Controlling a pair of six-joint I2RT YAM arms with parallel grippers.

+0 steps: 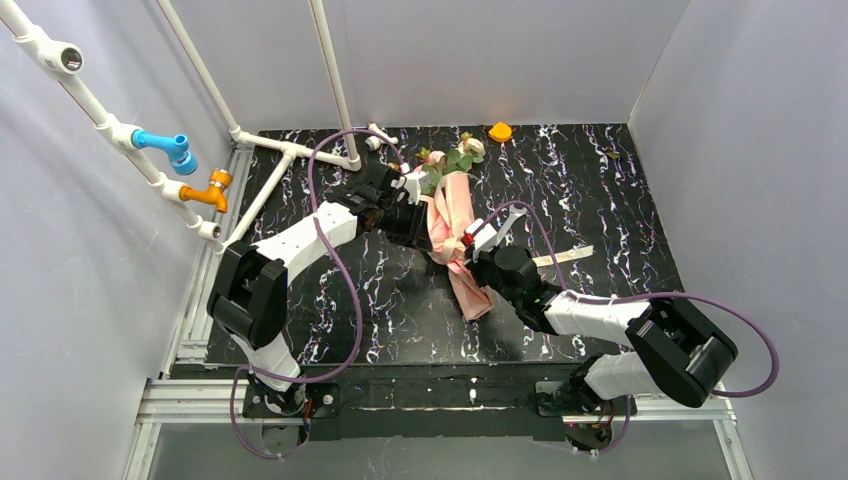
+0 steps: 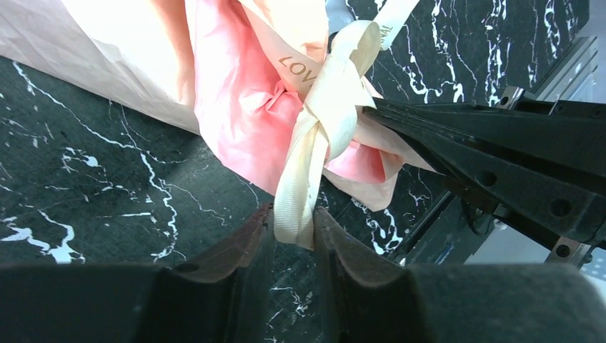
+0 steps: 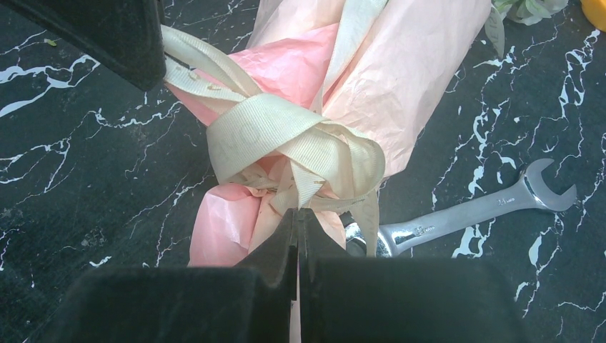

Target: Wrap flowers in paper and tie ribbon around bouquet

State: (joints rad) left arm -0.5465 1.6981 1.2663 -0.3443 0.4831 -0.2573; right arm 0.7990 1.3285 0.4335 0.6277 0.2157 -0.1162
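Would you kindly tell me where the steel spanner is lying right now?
In the right wrist view the spanner lies flat on the black marble table, right of the bouquet, its ring end beside the knotted ribbon.

Bouquet (image 1: 452, 215), 3 o'clock: spanner (image 3: 464, 214) lies just beside it; a pale strip past it.
9 o'clock: left arm (image 1: 305, 240) blocks you.
5 o'clock: right arm (image 1: 590, 315) blocks you.
11 o'clock: white pipes (image 1: 300, 152).
7 o'clock: desk open to you.
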